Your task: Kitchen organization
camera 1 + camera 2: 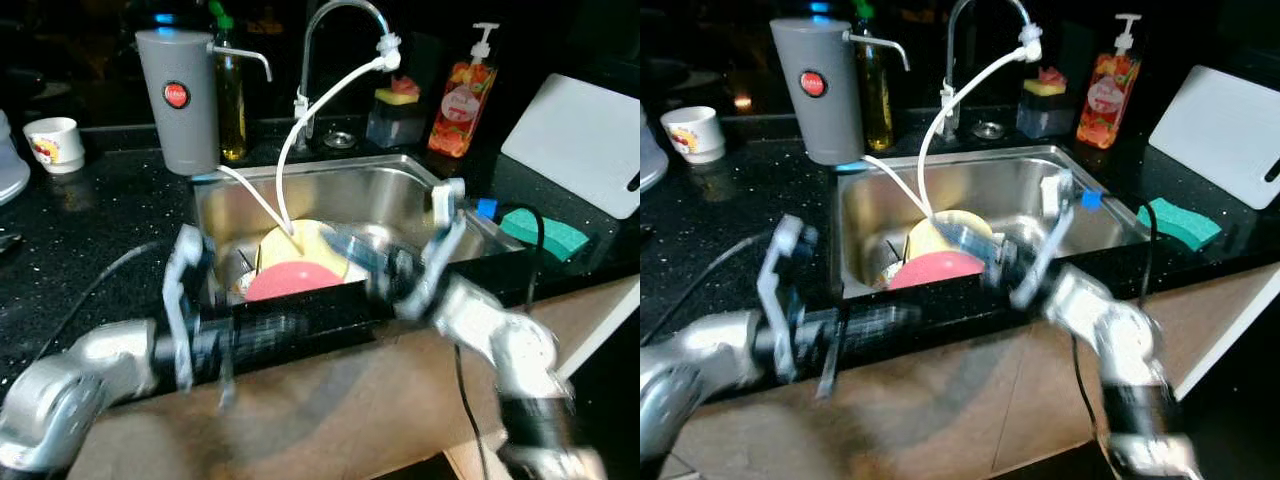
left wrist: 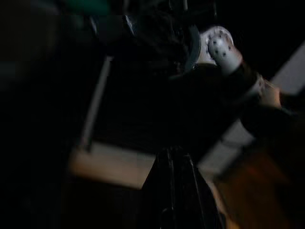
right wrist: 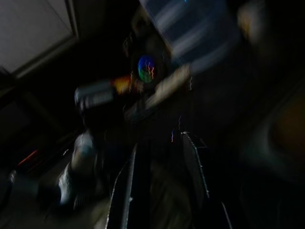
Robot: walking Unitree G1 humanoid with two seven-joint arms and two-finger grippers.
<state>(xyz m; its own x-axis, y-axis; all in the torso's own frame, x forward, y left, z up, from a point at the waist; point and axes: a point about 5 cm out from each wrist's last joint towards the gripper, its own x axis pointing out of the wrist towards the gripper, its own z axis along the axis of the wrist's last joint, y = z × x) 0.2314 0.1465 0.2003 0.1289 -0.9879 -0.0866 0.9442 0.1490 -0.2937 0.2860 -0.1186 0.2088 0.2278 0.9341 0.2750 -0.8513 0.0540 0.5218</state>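
Black speckled surface (image 1: 90,235) surrounds a steel sink (image 1: 395,195) where a yellow plate (image 1: 300,245) and pink plate (image 1: 292,279) sit unsorted; organizing seems barely begun. Left tool (image 1: 275,330) and right tool (image 1: 350,250) blur; finger spread unclear.

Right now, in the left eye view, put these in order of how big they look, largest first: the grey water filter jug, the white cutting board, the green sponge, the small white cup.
1. White cutting board and grey jug: too alike to rank.
2. Green sponge.
3. White cup.
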